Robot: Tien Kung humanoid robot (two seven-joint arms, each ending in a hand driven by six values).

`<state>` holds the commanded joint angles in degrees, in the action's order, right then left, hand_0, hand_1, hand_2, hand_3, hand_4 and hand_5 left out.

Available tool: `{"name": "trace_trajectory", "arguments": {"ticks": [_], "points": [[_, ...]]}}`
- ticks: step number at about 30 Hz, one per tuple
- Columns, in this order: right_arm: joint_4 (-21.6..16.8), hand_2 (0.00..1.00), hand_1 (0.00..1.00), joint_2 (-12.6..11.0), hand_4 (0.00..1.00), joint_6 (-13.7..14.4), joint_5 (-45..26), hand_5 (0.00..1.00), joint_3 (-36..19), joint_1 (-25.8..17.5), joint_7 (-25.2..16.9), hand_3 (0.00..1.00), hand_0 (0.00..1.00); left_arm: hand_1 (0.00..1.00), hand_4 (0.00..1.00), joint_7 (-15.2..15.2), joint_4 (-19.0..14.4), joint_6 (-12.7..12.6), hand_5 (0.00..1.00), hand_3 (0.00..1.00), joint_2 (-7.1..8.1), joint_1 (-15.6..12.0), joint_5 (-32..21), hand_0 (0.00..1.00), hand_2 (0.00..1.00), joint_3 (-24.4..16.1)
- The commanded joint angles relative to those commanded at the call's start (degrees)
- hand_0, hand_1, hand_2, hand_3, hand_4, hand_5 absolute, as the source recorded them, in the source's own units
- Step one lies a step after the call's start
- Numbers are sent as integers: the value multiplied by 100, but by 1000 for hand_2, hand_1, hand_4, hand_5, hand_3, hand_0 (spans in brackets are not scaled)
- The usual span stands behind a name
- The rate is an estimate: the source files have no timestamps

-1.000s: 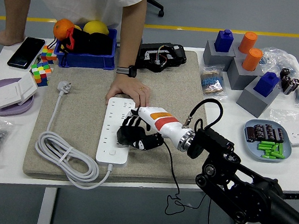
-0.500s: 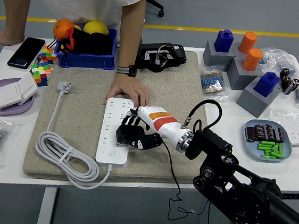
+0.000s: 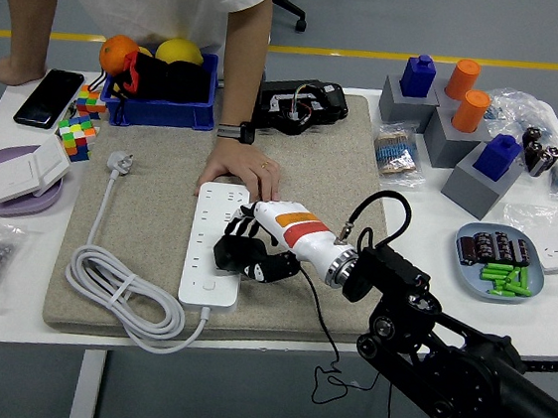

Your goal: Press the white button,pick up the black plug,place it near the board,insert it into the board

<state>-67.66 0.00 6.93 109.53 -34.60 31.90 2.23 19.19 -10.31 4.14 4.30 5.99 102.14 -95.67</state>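
A: One board [image 3: 215,245], white, lying lengthwise on a grey mat [image 3: 158,216] on the bench [image 3: 9,310]; cable coiled at the mat's near left. Why is a person's hand [image 3: 243,173] on it?

B: It rests flat at the board's far end, likely steadying the board so it does not slide under a push.

A: One right hand [image 3: 245,250], black, five fingers. State?

B: Fingers curled loosely downward over the board's right edge, about halfway along. The black plug is held. Whether a fingertip touches the board cannot be told from this angle.

A: One white button. Where?

B: Probably the small round mark [image 3: 209,285] near the board's near end, just short of the robot's fingers. Judged not yet pressed.

A: One black plug?

B: The dark block in the right hand's fingers, over the board.

A: Left hand?

B: Not visible.
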Motion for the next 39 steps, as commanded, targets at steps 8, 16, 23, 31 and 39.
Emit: {"name": "trace_trajectory", "arguments": {"ticks": [8,16,23,31,39], "points": [[-66,451,432,0,852,-52,4,2,84,-19,64,590,276,682,561,2,0,-9,223,700,-7,-4,-13,706,631,-10],[-120,462,429,0,866,-166,-26,2,139,-66,96,591,271,682,560,6,0,-12,226,700,-15,-17,-12,707,630,-10],[-173,481,435,0,915,-167,-50,84,68,-77,4,585,261,681,557,13,0,-6,224,698,-15,-22,-10,707,630,7],[-271,502,447,0,998,-145,-77,244,-114,-110,-90,602,262,681,555,21,0,1,220,699,-13,-34,18,706,630,-4],[-506,500,445,0,998,-158,-126,260,-309,-225,-174,602,258,681,554,23,0,15,217,697,-15,-42,4,705,630,25]]}}
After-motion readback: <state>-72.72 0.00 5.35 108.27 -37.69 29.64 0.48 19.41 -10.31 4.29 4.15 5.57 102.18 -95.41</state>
